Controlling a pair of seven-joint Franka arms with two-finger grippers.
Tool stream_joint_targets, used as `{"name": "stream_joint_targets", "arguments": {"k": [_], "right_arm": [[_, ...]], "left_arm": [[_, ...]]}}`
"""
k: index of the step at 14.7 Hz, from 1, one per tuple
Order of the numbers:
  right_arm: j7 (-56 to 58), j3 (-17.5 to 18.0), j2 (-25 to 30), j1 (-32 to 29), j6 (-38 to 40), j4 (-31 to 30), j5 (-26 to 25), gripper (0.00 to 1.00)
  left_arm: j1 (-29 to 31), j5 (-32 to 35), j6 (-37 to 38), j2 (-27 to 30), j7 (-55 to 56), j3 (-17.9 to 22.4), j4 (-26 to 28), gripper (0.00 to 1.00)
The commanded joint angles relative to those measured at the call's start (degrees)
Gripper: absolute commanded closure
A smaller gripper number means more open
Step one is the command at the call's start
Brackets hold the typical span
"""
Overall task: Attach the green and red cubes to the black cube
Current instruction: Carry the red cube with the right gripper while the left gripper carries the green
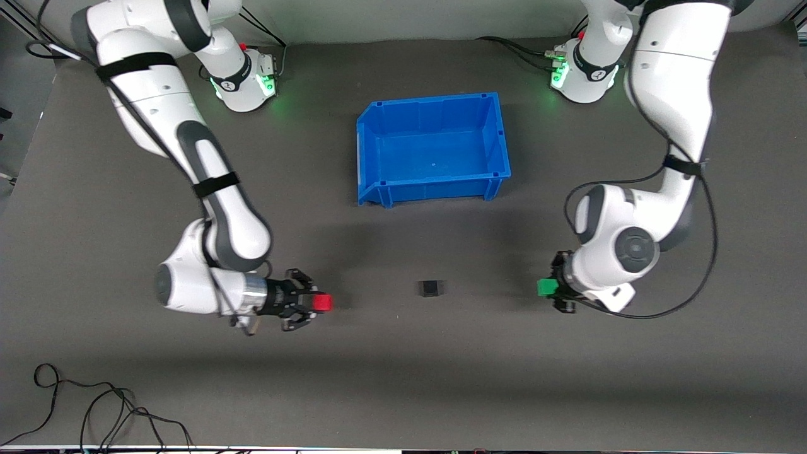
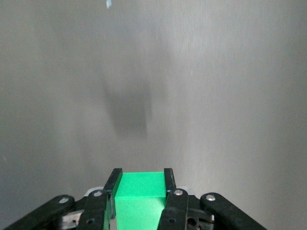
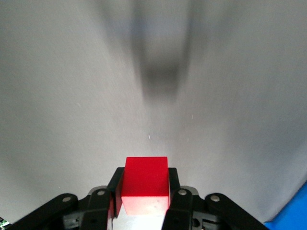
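Note:
The black cube [image 1: 431, 288] sits alone on the dark table mat, nearer the front camera than the blue bin. My right gripper [image 1: 318, 303] is shut on the red cube [image 1: 323, 302], held toward the right arm's end of the table from the black cube; the red cube also shows between the fingers in the right wrist view [image 3: 145, 182]. My left gripper [image 1: 550, 288] is shut on the green cube [image 1: 546, 287], held toward the left arm's end; it shows in the left wrist view [image 2: 140, 191]. Both held cubes are well apart from the black cube.
An empty blue bin [image 1: 378, 132] stands in the middle of the table, farther from the front camera than the black cube. Loose black cables [image 1: 94, 410] lie at the table's front edge toward the right arm's end.

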State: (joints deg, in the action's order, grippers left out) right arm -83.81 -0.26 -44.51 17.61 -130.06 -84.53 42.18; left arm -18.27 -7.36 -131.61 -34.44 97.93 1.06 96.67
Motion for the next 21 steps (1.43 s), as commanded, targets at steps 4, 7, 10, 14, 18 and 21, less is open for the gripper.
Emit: {"name": "stream_joint_targets", "arguments": {"k": [4,7,10,14,18,21], "right_arm": [[-6.0,-0.6,-5.8,6.6,-6.9,5.5,3.0,0.82],[-5.8,-0.6,-7.6,9.3,-7.5,7.4,2.9,0.82],[-4.9,-0.6,-9.3,11.5,-9.0,9.3,2.7,0.82],[-4.5,-0.7,-11.0,13.5,-10.1,11.4,2.3,0.82],[-3.7,-0.7,-12.0,14.9,-10.6,12.0,2.3,0.81],[-2.2,-0.6,-12.3,15.3,-11.2,11.8,2.6,0.81]], "left_arm": [[-6.1,-1.0,-7.9,-4.5,8.6,0.2,-2.1,1.00],[-6.4,-1.3,-10.6,-7.8,13.2,-1.9,-5.2,1.00],[-6.6,-0.9,-9.2,-12.7,19.3,-4.4,-11.3,1.00],[-9.5,-1.3,-5.6,-14.1,19.7,-5.0,-12.2,1.00],[-10.7,-1.3,-3.6,-14.6,21.9,-5.0,-13.4,1.00],[-10.8,-1.4,-3.9,-15.8,23.5,-5.0,-16.3,1.00]]}}
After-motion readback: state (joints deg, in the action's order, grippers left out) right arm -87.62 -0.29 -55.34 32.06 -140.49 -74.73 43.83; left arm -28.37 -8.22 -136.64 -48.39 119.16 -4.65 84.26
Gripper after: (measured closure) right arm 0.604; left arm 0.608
